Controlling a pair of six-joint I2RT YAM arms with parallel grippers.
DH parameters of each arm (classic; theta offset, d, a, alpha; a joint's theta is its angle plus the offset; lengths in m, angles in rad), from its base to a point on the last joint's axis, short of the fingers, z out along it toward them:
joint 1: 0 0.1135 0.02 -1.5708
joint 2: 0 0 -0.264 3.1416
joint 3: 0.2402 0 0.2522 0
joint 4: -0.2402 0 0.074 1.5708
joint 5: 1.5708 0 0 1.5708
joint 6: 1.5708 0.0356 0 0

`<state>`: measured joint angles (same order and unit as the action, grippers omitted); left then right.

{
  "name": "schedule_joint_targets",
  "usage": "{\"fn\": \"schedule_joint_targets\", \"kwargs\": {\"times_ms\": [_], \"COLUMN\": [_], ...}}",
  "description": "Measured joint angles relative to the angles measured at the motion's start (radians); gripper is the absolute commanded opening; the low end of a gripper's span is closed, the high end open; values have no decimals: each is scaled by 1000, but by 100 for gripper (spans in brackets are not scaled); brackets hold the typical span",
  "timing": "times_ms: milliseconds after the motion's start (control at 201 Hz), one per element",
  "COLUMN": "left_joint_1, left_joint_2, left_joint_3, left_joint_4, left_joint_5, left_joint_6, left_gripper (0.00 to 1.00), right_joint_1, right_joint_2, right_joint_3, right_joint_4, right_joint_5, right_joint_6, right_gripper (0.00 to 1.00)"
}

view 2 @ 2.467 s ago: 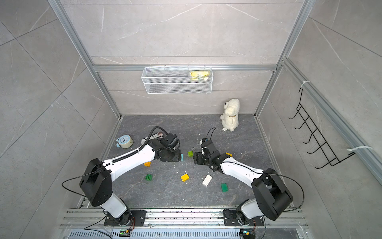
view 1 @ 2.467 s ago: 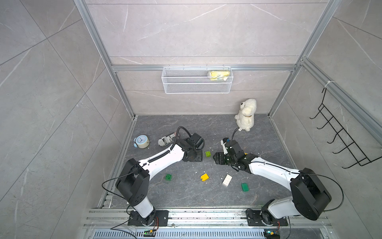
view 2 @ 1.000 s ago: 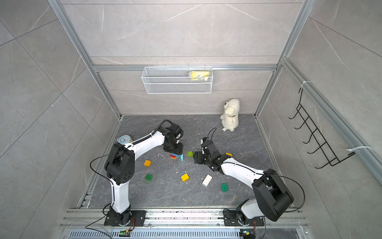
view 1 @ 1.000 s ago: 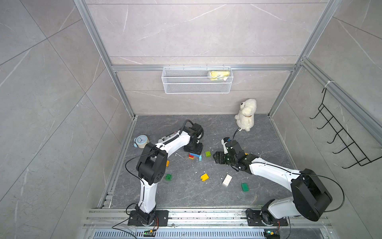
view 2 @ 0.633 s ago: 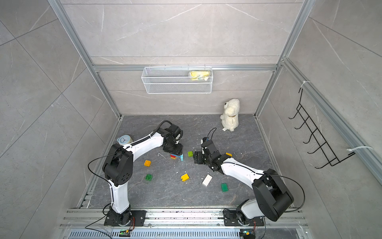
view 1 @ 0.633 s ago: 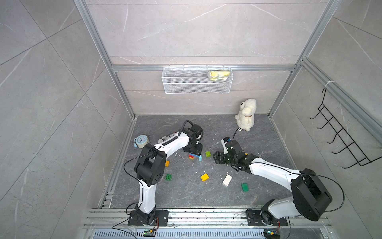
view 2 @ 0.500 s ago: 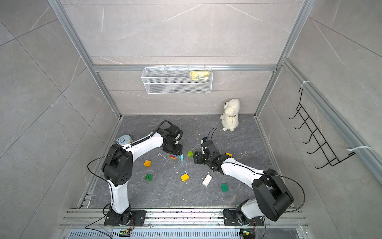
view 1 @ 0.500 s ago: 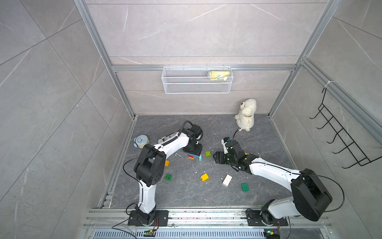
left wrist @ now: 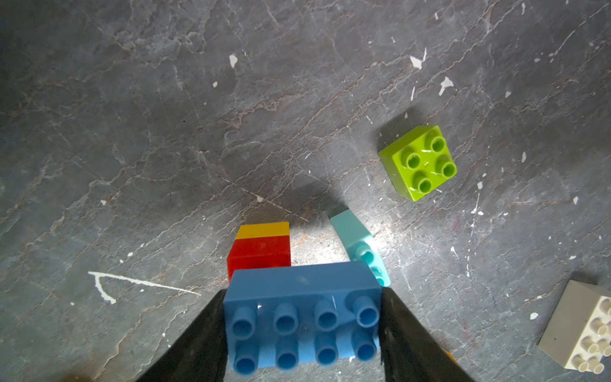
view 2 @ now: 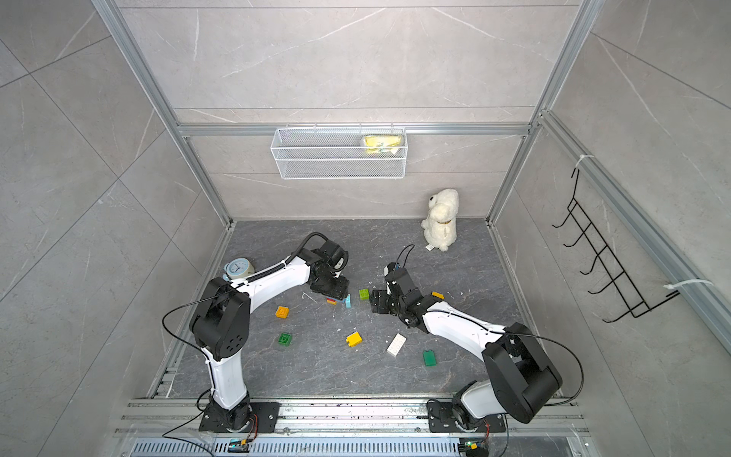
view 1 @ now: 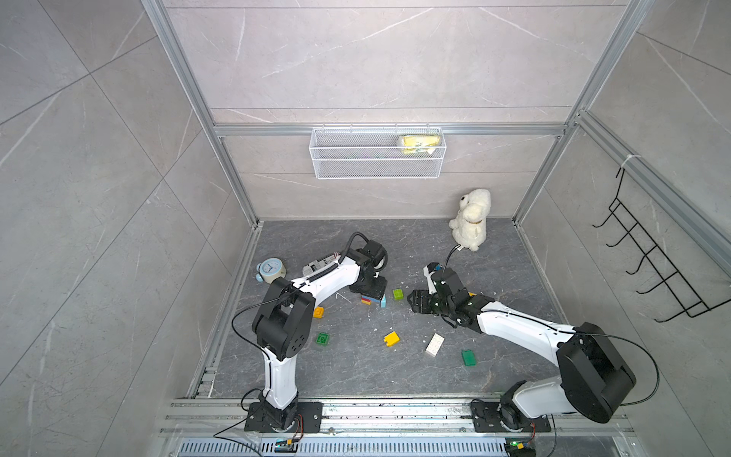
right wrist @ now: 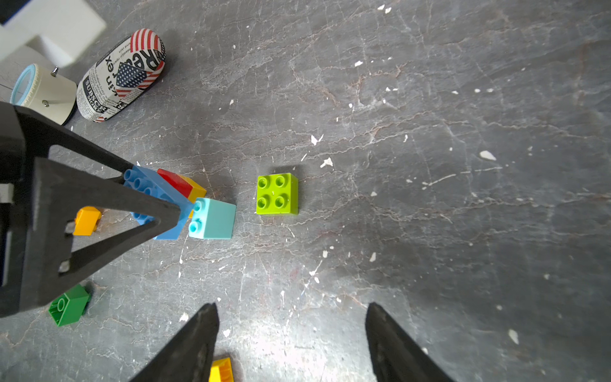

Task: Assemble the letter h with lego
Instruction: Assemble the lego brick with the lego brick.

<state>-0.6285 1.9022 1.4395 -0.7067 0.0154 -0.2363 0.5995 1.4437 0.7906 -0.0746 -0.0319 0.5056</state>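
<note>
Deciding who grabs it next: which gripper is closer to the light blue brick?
Left. The left gripper, clamped on the blue brick, is right beside the light blue brick; the open right gripper sits farther off, empty.

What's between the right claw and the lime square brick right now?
Only bare dark stone-look floor with white flecks, seen in the right wrist view, separates the open right claw from the lime square studded plastic brick.
</note>
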Motion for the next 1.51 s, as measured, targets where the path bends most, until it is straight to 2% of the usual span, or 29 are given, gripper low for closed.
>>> {"fn": "schedule_joint_targets", "kwargs": {"times_ms": [289,1070,1513], "left_joint_1": [0,0,-5], "left_joint_2": [-16,62,68], "left_joint_3": [-30,71,66], "left_joint_4": [27,-15,23], "left_joint_5": [4,29,13], "left_joint_6": [-2,0,-82], "left_gripper": [0,0,0], "right_joint_1": [0,0,0], "right_joint_2": [0,0,0], "right_joint_3": [0,0,0], "right_joint_4": [0,0,0], "right_joint_5": [-2,-10,-10], "right_joint_6": [0,0,0], "right_gripper": [73,73,73]}}
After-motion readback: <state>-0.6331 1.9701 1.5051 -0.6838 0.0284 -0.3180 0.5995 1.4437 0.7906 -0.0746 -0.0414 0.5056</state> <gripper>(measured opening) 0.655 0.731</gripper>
